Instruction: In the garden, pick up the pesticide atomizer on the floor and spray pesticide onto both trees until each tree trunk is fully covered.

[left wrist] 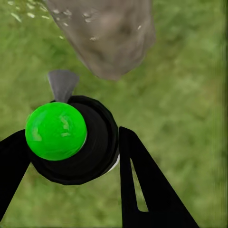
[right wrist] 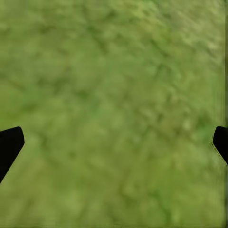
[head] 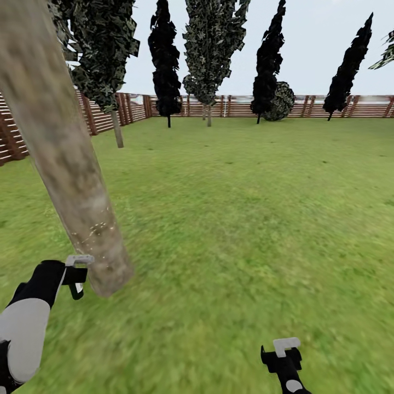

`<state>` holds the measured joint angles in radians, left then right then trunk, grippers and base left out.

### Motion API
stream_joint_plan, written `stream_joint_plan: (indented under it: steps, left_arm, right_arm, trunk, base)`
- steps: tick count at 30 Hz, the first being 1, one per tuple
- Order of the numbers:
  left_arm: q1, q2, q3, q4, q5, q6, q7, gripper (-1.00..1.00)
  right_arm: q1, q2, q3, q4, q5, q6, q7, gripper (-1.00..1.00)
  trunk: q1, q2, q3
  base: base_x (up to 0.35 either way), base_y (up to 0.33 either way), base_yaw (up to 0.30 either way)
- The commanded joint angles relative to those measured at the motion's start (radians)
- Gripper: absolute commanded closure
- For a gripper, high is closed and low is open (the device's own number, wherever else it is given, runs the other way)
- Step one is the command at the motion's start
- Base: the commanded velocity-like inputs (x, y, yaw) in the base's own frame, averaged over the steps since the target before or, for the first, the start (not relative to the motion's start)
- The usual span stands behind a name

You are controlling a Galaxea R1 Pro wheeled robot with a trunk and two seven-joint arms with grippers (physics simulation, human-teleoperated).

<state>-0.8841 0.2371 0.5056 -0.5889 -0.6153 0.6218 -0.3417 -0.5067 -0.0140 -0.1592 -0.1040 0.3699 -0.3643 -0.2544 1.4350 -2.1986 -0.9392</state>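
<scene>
**Left gripper holds the atomizer at the base of a leaning trunk**

Head view: a thick tree trunk (head: 65,164) of mottled beige-grey bark leans across the left side, meeting the lawn (head: 246,219) near the left gripper (head: 76,276). Fine white specks of pesticide (head: 96,230) dot the lower bark. The left gripper hangs just beside the foot of the trunk; from here its grasp cannot be made out. The right gripper (head: 280,355) hangs low over bare grass, well apart from the trunk. A brown slat fence (head: 339,106) rings the far edge, with 4 dark narrow trees (head: 164,60) in front of it.

Left wrist view: the left gripper (left wrist: 71,152) is clenched around the pesticide atomizer (left wrist: 71,142), a black round body with a bright green cap, one black finger (left wrist: 142,185) pressed against each side. A grey nozzle (left wrist: 62,85) sticks out toward the trunk (left wrist: 111,35), which stands near, with white specks on its bark.

Right wrist view: the right gripper (right wrist: 114,142) is spread wide with nothing between its 2 black fingertips (right wrist: 9,142), above blurred green grass (right wrist: 114,95).
</scene>
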Motion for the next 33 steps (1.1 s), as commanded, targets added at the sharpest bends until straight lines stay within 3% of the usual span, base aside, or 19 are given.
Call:
stream_joint_plan:
  steps: [1,7,12,22,33]
  left_arm:
    - [-0.001,-0.001,0.005,-0.002,-0.011,0.002,-0.009,1.0]
    - [0.017,-0.002,0.005,-0.002,-0.006,0.001,0.038,1.0]
    - [0.019,-0.002,0.008,-0.001,0.0,0.001,0.039,1.0]
    - [0.019,-0.002,0.01,0.027,-0.002,0.001,0.042,1.0]
    - [0.019,-0.002,0.011,0.029,-0.003,0.001,0.043,1.0]
  right_arm:
    - [-0.001,0.0,-0.008,0.002,0.01,-0.004,-0.003,-1.0]
    - [-0.001,0.0,-0.008,0.001,0.009,-0.004,-0.002,-1.0]
    - [0.0,0.001,-0.008,0.001,0.009,-0.004,-0.002,-1.0]
    - [-0.001,0.001,-0.008,0.001,0.009,-0.003,-0.002,-1.0]
    - [-0.001,0.001,-0.008,0.001,0.009,-0.003,-0.002,-1.0]
  trunk:
    - [0.0,0.0,-0.001]
    - [0.0,0.0,-0.001]
    - [0.0,0.0,-0.001]
    - [0.0,0.0,-0.001]
    - [0.0,0.0,-0.001]
  base:
    - [0.172,-0.23,0.0]
    - [0.166,-0.232,0.0]
    - [0.138,-0.245,0.049]
    - [0.048,-0.271,0.255]
    - [0.09,-0.273,0.013]
